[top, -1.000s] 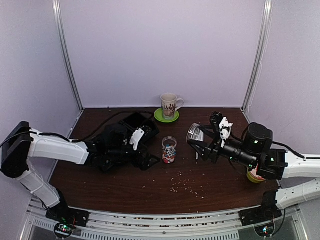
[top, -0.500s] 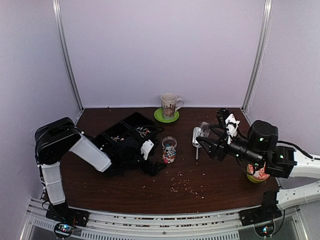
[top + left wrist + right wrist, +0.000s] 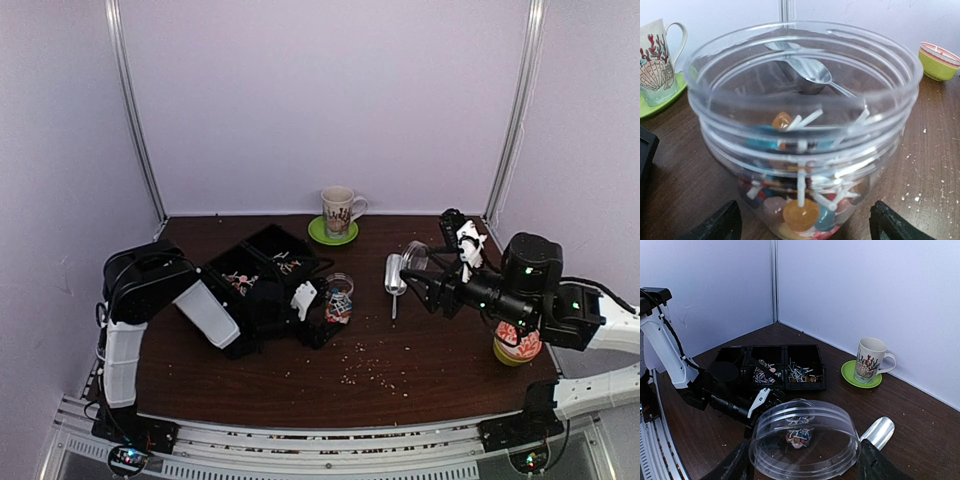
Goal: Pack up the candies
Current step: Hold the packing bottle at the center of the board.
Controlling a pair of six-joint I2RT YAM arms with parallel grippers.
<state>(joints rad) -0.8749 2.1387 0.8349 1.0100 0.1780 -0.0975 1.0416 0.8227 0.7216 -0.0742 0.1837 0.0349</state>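
My right gripper (image 3: 805,467) is pinching a clear lid (image 3: 805,444) by its rim, held tilted and well above the table towards the right edge. The jar (image 3: 800,125) that the lid belongs on stands open at the table's middle, to the lid's left and lower. It is part full of candies (image 3: 800,212), and more lie in the black tray (image 3: 785,386) near the far left corner. My left gripper (image 3: 804,226) is nearer, low and level, its fingers spread either side of the jar's base. I cannot tell whether they touch it. I judge capping means carrying the lid leftward and down.
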